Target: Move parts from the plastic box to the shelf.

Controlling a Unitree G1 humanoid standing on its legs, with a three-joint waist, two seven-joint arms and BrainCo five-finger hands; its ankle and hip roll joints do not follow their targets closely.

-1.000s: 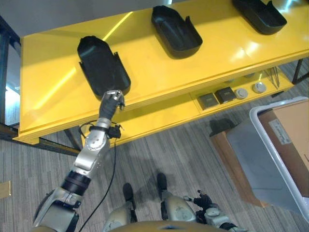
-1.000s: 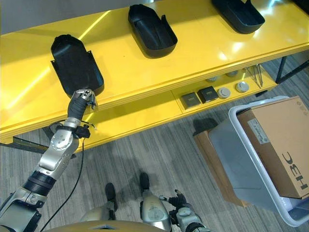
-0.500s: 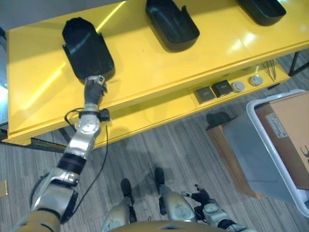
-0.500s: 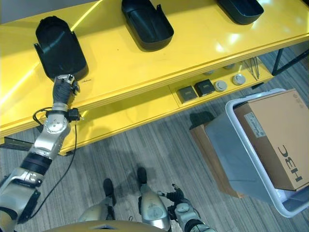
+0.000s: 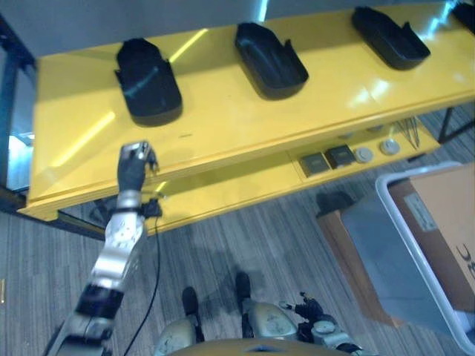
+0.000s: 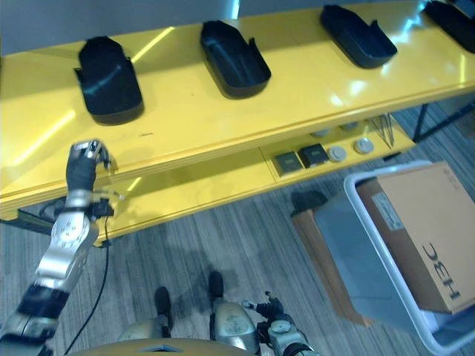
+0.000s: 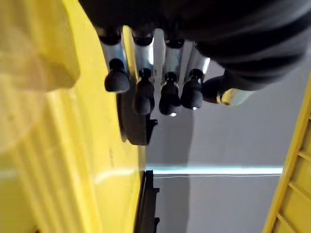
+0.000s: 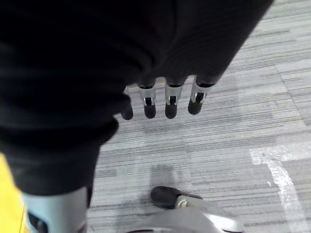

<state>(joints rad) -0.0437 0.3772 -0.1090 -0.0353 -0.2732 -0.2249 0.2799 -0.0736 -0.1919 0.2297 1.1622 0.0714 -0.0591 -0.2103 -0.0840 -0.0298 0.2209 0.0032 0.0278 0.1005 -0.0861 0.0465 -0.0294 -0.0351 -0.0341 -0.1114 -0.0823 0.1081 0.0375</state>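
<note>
Left hand (image 5: 133, 165): raised before shelf (image 5: 223, 122) front edge, fingers (image 7: 142, 92) curled in, holding nothing, apart from nearest part (image 5: 148, 81) at its 12 o'clock. Three more black parts on shelf top. Right hand (image 8: 160, 104): hanging over floor, fingers relaxed, empty. Plastic box (image 6: 386, 259): at 4 o'clock, holding cardboard carton (image 6: 427, 230).

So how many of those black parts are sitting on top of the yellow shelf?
4 at least: one at the left, one in the middle, one further right, and one cut off at the far right edge. More may lie beyond.
</note>
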